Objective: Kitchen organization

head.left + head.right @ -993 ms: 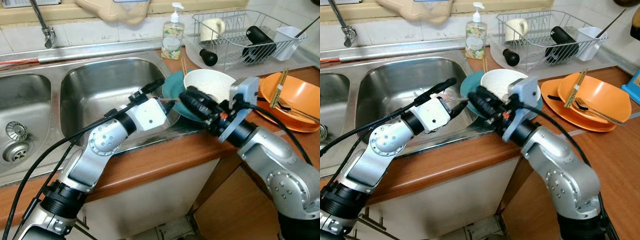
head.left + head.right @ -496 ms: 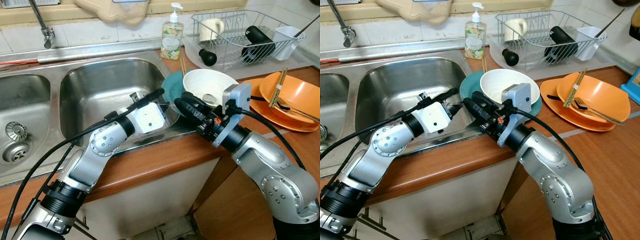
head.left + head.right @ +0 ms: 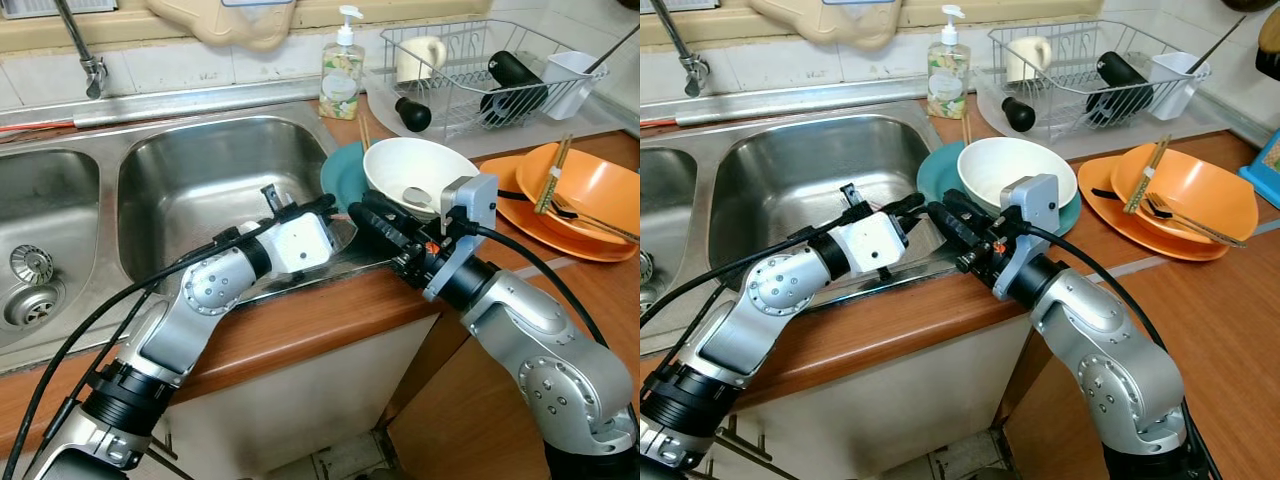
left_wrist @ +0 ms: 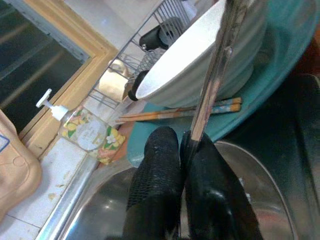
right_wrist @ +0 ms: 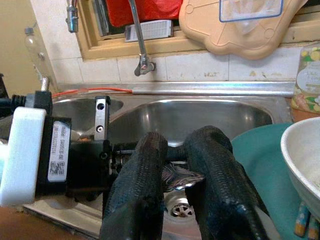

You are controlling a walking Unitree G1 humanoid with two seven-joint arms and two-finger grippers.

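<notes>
Both end effectors pinch one metal spoon (image 4: pixel 212 95): left end effector (image 4: pixel 182 150) at nine o'clock, right end effector (image 5: pixel 172 172) at three.

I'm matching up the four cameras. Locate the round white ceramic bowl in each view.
Left eye view: white bowl on the counter, right of the sink.
Right eye view: same spot.
Left wrist view: beyond the left end effector, behind its thin metal utensil.
Right wrist view: its rim.
Shared landmark: the round teal plate underneath.
</notes>
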